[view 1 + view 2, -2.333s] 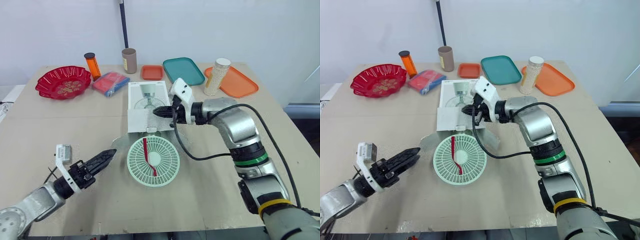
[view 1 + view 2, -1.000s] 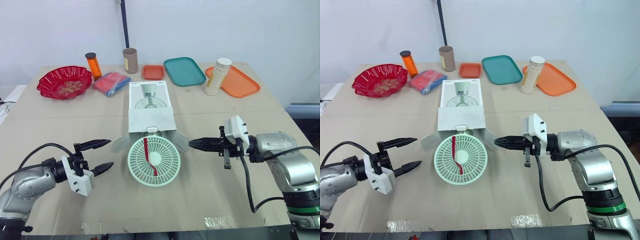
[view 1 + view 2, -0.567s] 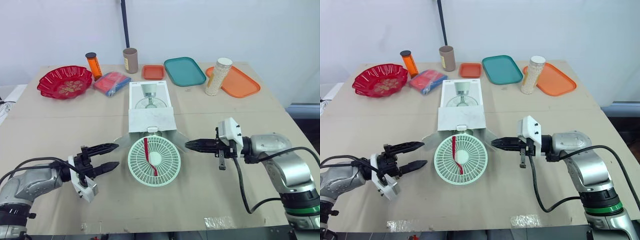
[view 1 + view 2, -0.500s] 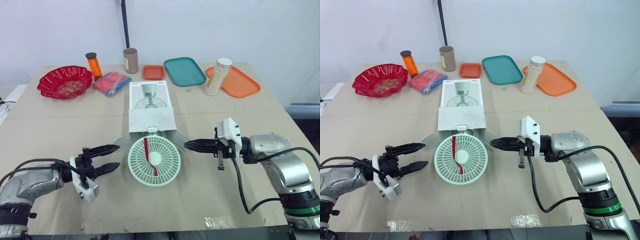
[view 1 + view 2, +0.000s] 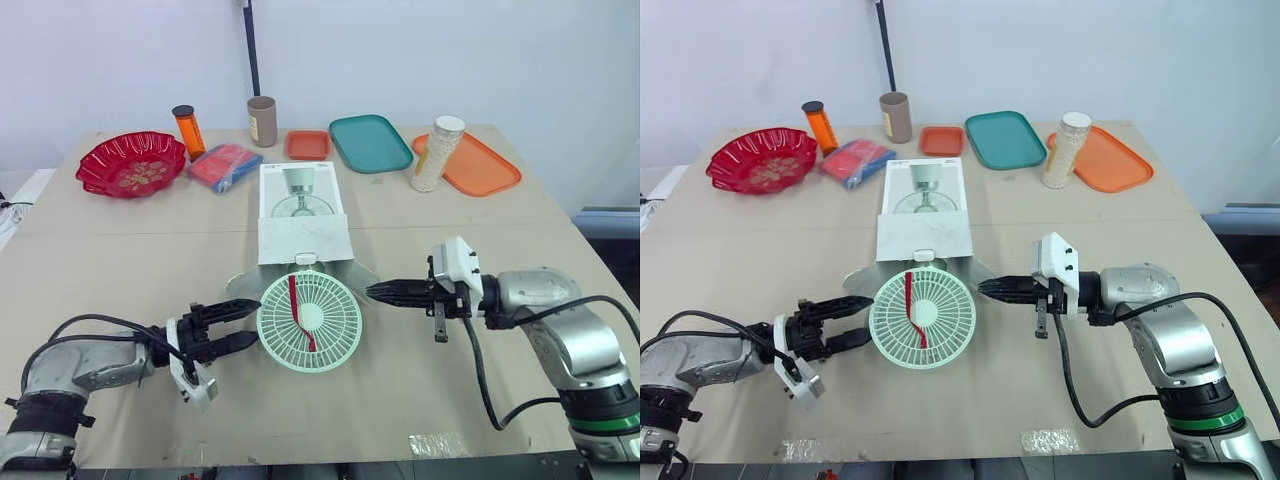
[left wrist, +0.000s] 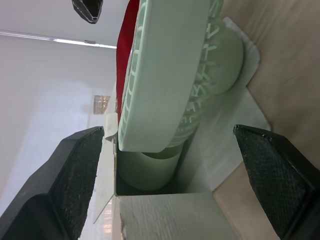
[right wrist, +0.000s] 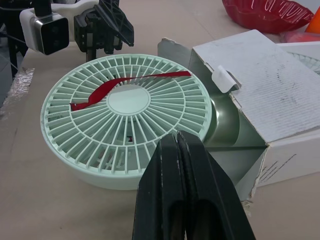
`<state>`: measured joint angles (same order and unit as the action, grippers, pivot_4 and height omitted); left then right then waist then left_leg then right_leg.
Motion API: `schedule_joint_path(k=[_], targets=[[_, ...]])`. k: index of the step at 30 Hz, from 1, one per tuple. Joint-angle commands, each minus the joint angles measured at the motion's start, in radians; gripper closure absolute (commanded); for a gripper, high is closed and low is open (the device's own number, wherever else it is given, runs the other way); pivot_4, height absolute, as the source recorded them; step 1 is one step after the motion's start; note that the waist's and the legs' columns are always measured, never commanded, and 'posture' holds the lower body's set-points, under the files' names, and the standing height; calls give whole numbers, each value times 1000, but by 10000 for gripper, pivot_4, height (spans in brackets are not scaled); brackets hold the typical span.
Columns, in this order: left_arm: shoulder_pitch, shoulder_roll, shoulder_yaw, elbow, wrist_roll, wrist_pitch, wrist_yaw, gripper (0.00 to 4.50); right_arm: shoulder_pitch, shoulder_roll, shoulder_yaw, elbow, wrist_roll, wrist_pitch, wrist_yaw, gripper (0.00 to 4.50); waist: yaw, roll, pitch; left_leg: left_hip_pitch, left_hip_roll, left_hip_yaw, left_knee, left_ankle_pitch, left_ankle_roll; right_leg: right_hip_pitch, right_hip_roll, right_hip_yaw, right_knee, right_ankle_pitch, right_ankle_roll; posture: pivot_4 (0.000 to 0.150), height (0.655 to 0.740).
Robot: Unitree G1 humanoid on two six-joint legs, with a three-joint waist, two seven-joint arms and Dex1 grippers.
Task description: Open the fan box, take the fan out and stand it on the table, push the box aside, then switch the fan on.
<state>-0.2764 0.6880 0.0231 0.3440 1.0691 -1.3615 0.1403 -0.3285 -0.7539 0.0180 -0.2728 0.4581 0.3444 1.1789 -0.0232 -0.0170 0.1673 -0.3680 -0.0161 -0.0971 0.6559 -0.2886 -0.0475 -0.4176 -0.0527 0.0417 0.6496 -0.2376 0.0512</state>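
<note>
Mint fan (image 5: 309, 322) is flanked for lift-out: left gripper (image 5: 250, 323) spread at 9 o'clock, right gripper (image 5: 372, 291) closed at 3, probably bracing.

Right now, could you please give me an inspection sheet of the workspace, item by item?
Surface: table, tan, a seam across it.
Job's things: fan lies grille up, a red strip across it, its lower part inside the open end of the fan box, flaps spread.
Clutter: along the far edge, red bowl, orange bottle, brown cup, red packet, small orange tray, teal tray, grain jar beside the large orange tray.
Grippers: left gripper open at the fan's left edge; right gripper shut, pointing at its right side.
Cables: black cable loops from the right wrist.
Surroundings: white wall, dark pole.
</note>
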Motion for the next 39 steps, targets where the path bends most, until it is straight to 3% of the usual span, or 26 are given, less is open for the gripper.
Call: schedule_joint_path(k=[1, 16, 26, 29, 33, 39], targets=[[-40, 15, -67, -8, 79, 38, 121, 661, 2, -16, -36, -53, 23, 2, -12, 45000, 0, 0, 0, 0, 0, 0, 0, 0, 0, 0, 0, 0, 0, 0, 0, 1500, 7400], [-221, 88, -414, 34, 336, 251, 534, 661, 37, -32, -60, -93, 32, 21, -44, 45000, 1, -1, -1, 0, -1, 0, 0, 0, 0, 0, 0, 0, 1, 0, 0, 1500, 7400], [-324, 98, -561, 105, 355, 343, 691, 661, 39, -29, -53, -95, 24, 15, -61, 45000, 1, -1, -1, 0, -2, 0, 1, 0, 0, 0, 0, 0, 2, 0, 0, 1500, 7400], [-343, 105, -597, 108, 351, 355, 715, 7655, 38, -29, -50, -89, 18, 11, -63, 45000, 1, -1, -1, 0, -2, 0, 1, 0, 0, 0, 0, 0, 2, 0, 0, 1500, 7400], [-349, 113, -630, 102, 348, 369, 727, 21617, 34, -28, -45, -81, 14, 5, -64, 45000, 1, -2, -1, 0, -2, 0, 1, 0, 0, 0, -1, 0, 2, 0, 0, 1500, 7400], [-359, 121, -661, 109, 332, 385, 731, 21617, 29, -25, -40, -74, 12, -4, -62, 45000, 1, -2, -1, 0, -2, 0, 1, 0, 0, 0, -1, 0, 3, 0, 0, 1500, 7400]])
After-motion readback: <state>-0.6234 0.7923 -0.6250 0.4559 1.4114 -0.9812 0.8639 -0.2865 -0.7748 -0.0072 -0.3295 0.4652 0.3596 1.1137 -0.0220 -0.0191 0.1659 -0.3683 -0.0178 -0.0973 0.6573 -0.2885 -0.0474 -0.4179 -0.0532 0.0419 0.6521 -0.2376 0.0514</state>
